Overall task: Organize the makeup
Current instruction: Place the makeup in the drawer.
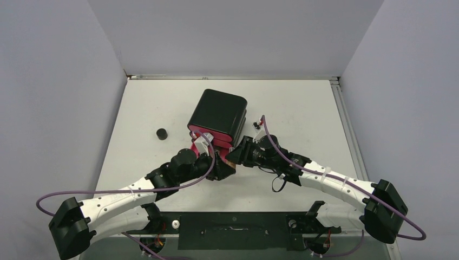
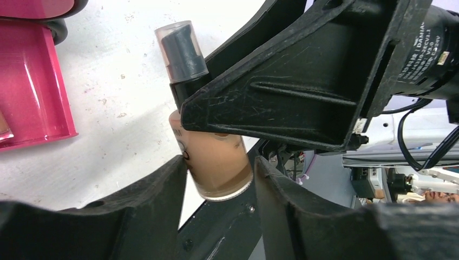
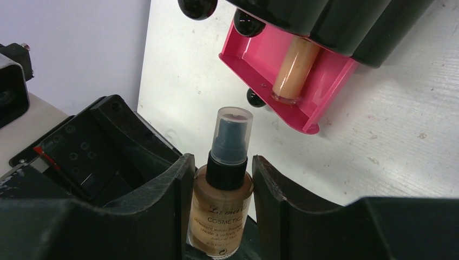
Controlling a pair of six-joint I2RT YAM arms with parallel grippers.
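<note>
White table (image 1: 303, 108); foundation bottle (image 3: 221, 211) held from two sides
Base clamped by the left gripper (image 2: 219, 162); shoulder clamped by the right gripper (image 3: 219, 162); tan tube (image 3: 292, 67) lies in open pink drawer (image 3: 325, 81)

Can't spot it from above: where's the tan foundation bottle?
Both wrist views show the bottle gripped by the left claw and the right claw at once, mid-table, beside the cabinet's open pink drawer.
</note>
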